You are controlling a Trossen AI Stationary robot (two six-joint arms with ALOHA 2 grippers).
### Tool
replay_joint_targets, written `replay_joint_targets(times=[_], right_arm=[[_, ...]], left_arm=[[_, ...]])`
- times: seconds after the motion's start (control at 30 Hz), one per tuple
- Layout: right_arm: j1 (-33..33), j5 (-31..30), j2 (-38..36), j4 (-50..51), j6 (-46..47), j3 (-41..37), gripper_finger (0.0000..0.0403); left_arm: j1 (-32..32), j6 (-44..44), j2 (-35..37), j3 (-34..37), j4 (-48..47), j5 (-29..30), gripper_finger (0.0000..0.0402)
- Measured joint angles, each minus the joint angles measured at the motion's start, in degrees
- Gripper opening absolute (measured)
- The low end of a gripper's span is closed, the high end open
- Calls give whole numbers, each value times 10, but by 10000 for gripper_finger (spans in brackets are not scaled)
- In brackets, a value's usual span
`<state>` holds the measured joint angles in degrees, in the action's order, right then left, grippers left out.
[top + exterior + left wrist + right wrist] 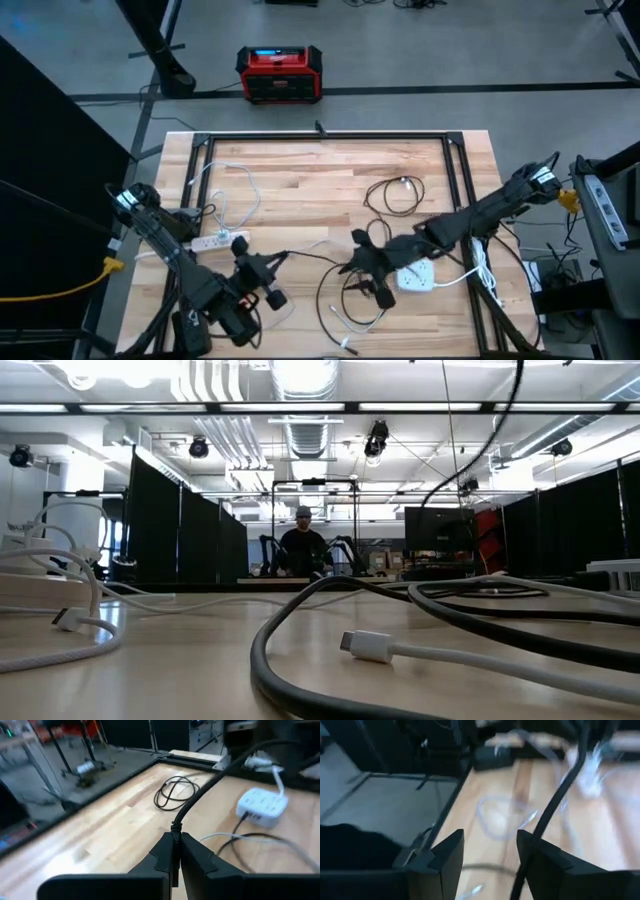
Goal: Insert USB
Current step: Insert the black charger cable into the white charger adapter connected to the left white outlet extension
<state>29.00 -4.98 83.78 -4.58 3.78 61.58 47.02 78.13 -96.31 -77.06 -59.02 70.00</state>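
At the desk's near edge, left pincer clamps the black cable; right pincer stands apart beside the white hub. Steady the plug squarely before pushing in.

I see a wooden bench, white power strip near its left edge, white charging hub toward the right, black cable coil mid-bench.

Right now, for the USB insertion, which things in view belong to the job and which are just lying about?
In the job: black cable clamped in the left end effector; white hub; open right end effector.

Lying about: white power strip; coiled black cable; red box on the floor.
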Motion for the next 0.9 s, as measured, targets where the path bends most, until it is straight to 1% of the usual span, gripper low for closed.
replay_joint_targets(times=[0.07, 0.2, 0.27, 0.37, 0.47, 0.57, 0.67, 0.77, 0.83, 0.9], right_arm=[[22, 0, 15, -52, -13, 0, 153], [38, -22, 74, -130, 26, 0, 137], [37, -39, 112, -176, 33, -1, 128], [29, -89, 157, -239, 41, -2, 113], [21, -144, 151, -233, 21, -2, 99], [20, -177, 88, -161, -34, 0, 86], [19, -205, 1, 7, -70, 24, 75], [10, -271, -66, 192, -51, 48, 70], [3, -285, -103, 287, -25, 53, 79], [-4, -282, -136, 353, 8, 54, 101]], left_arm=[[6, 31, 0, 5, 3, -2, 7], [11, 54, 0, 17, 36, -1, 7], [11, 44, 0, 18, 67, 0, 7], [12, 7, 0, 19, 116, -1, 7], [14, -33, 0, 19, 150, -16, 7], [14, -36, 0, 21, 152, -38, 7], [14, -31, 0, 27, 151, -41, 7], [14, -27, -1, 30, 151, -44, 7], [11, -22, -4, 30, 152, -43, 7], [9, -19, -5, 30, 152, -45, 7]])
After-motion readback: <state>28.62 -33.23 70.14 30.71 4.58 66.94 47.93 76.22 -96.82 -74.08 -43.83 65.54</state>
